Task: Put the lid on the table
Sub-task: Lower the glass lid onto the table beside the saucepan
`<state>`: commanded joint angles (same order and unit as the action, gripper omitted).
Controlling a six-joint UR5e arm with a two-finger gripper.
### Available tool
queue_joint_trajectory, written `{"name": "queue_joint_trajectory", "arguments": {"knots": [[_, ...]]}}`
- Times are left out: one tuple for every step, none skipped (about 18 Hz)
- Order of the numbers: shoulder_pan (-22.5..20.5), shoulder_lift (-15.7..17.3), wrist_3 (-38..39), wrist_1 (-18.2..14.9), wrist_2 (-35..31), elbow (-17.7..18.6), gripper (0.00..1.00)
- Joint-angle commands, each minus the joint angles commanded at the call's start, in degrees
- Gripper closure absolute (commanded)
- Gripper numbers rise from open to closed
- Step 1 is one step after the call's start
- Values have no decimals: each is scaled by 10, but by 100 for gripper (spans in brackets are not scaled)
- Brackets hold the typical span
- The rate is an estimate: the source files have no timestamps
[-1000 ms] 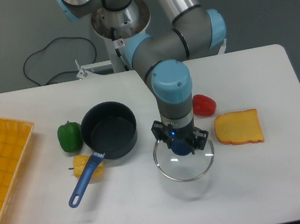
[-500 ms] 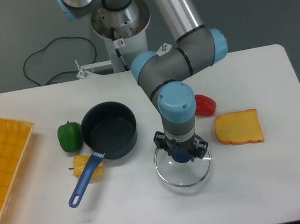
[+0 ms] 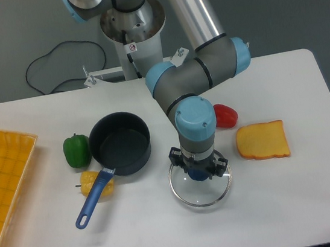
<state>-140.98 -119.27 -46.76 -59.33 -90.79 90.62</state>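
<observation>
Lid [image 3: 201,189] on table [image 3: 297,203]; gripper [image 3: 199,172] grips knob, fingertips hidden by wrist.

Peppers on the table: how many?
3. Green pepper left of the saucepan; yellow pepper under the saucepan's blue handle; red pepper right of the arm, beside the bread slice. Others may be hidden behind the arm.

The lid [image 3: 200,186] is clear glass with a thin shiny metal rim. The counter [image 3: 297,203] is smooth, matt white. The pan [image 3: 120,143] looks matt dark inside, its handle [image 3: 94,198] glossy blue plastic. The arm [image 3: 192,89] shows brushed grey metal with smooth blue caps.
</observation>
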Motion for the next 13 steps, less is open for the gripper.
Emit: {"name": "queue_joint_trajectory", "arguments": {"knots": [[1, -1, 0, 0, 0, 0, 37], [2, -3, 0, 0, 0, 1, 36], [2, -4, 1, 0, 0, 1, 36], [2, -5, 1, 0, 0, 0, 36], [2, -5, 0, 0, 0, 0, 36], [2, -6, 0, 0, 0, 1, 36], [2, -7, 0, 0, 0, 1, 36], [2, -9, 0, 0, 0, 1, 36], [2, -9, 0, 0, 0, 1, 36], [3, -10, 0, 0, 0, 1, 36], [3, -11, 0, 0, 0, 1, 35], [3, -11, 1, 0, 0, 1, 35], [4, -12, 1, 0, 0, 1, 34]]}}
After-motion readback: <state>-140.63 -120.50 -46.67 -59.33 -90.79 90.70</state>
